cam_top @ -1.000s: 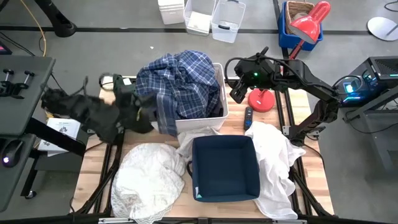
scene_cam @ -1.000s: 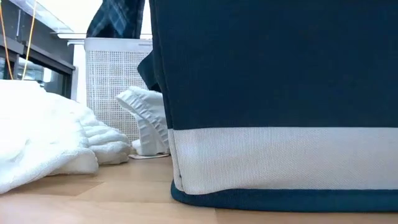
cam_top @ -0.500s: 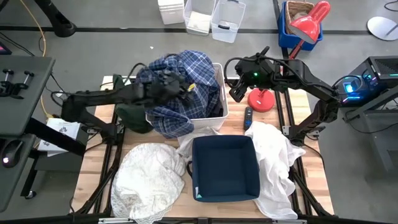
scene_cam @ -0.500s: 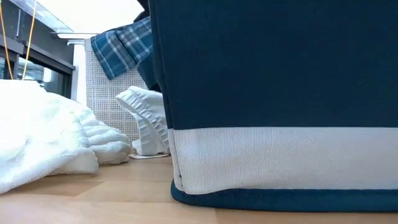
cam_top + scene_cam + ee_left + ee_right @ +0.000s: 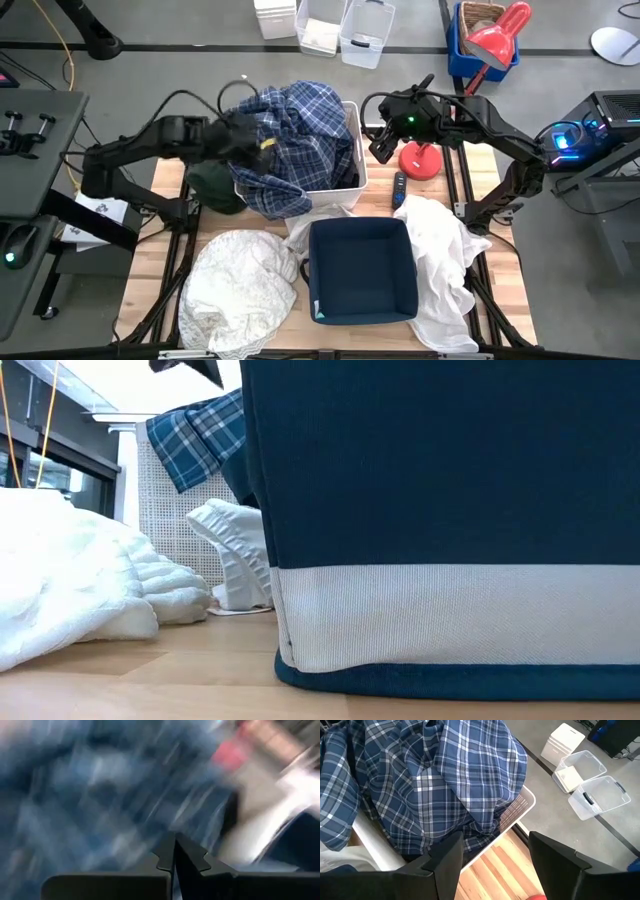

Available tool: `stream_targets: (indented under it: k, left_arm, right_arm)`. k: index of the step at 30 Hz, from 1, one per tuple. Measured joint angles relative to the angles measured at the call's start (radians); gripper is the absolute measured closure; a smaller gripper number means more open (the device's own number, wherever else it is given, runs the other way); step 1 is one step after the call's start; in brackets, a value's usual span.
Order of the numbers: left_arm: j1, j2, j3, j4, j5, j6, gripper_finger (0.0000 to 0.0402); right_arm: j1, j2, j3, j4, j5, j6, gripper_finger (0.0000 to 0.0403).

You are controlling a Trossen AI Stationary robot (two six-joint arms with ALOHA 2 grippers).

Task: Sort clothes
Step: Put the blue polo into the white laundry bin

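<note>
Change since half a second ago: left gripper (image 5: 240,135) drawn back from over the plaid pile toward the pile's left edge; plaid cloth much where it was.
Left gripper: fingers (image 5: 165,855) pressed together with nothing between them, seen in the blurred left wrist view.
Right gripper (image 5: 495,851): hangs off the bin's right corner, fingers partly open, empty.
Plaid shirt (image 5: 295,130): soft blue-and-white checked cloth, heaped and rumpled in the white plastic bin (image 5: 340,185), spilling over its left front rim.
Dark green garment (image 5: 215,187): crumpled on the table just left of the bin.
White garments: one puffy mound (image 5: 240,285) front left, another (image 5: 440,255) draped right of the navy bin.
Navy fabric bin (image 5: 360,270): square, soft-sided, pale band at its base; fills most of the low view, hiding the table behind.
Table (image 5: 505,300): pale wood slats.
</note>
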Motion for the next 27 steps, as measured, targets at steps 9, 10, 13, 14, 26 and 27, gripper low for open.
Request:
stream_targets:
  k: [9,10,13,14,26,27]
  left_arm:
    - [-0.029,0.053,-0.033,-0.194,0.128,-0.089,0.0401]
    - [-0.018,0.069,-0.053,-0.191,0.146,-0.080,0.0401]
    - [0.034,0.127,-0.113,-0.136,0.199,-0.024,0.0401]
    - [0.053,0.152,-0.134,-0.096,0.216,0.008,0.0401]
    - [0.193,0.494,-0.166,0.763,0.247,0.199,0.0401]
    - [0.193,0.518,-0.166,0.781,0.246,0.191,0.0401]
  right_arm:
    - [-0.032,0.000,0.000,0.001,0.014,-0.005,0.0182]
    - [-0.034,0.000,0.000,0.001,0.014,-0.005,0.0182]
    - [-0.040,0.000,0.000,0.001,0.014,-0.004,0.0182]
    - [-0.040,0.000,0.000,0.001,0.014,-0.005,0.0182]
    - [-0.039,0.000,0.000,0.000,0.011,0.031,0.0182]
    - [-0.039,0.000,0.000,0.000,0.011,0.037,0.0182]
